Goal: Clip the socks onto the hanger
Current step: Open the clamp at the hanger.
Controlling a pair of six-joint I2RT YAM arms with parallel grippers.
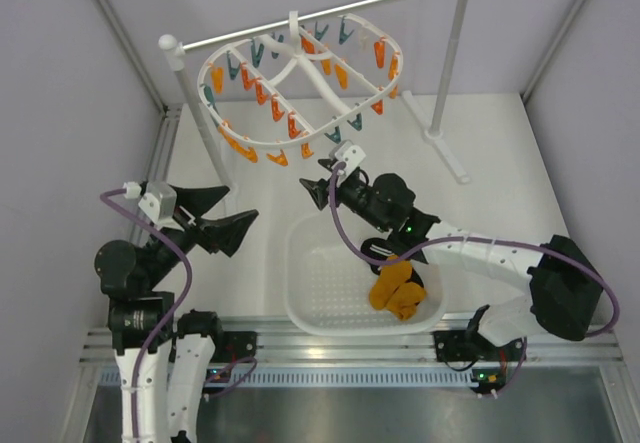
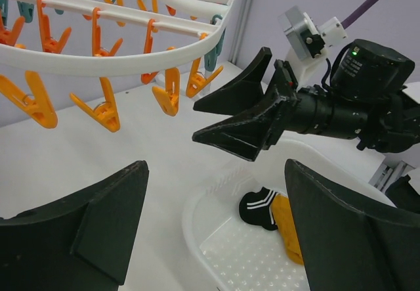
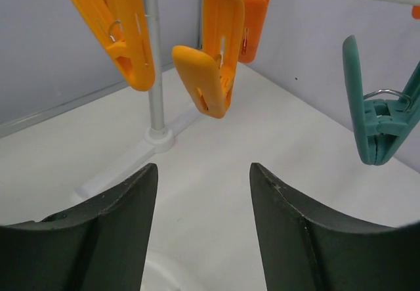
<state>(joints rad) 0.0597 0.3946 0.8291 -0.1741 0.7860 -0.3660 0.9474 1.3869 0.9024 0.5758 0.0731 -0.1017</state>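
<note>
The mustard-orange fabric socks [image 1: 397,290] lie bunched in the lower right of the white perforated plastic basket [image 1: 297,275], at lower centre of the overhead view. In the left wrist view a black sock with thin white stripes [image 2: 258,207] touches them at the basket's far end. The white oval plastic hanger [image 1: 318,81] hangs in the upper centre from a silver rod [image 1: 330,13] on white posts, tilted, its rim lined with dangling orange clothespins [image 3: 207,81] and teal clothespins [image 3: 371,127]. No sock is clipped to it. The right hand [image 1: 318,181] sits at mid-frame just below the hanger's lower rim, above the basket's far edge. Its jaws are partly parted and grasp nothing, with the orange clothespins close above them in its own wrist view. The left hand [image 1: 243,204] is at centre left, over the white bench [image 1: 480,143] beside the basket, spread wide and holding nothing.
</note>
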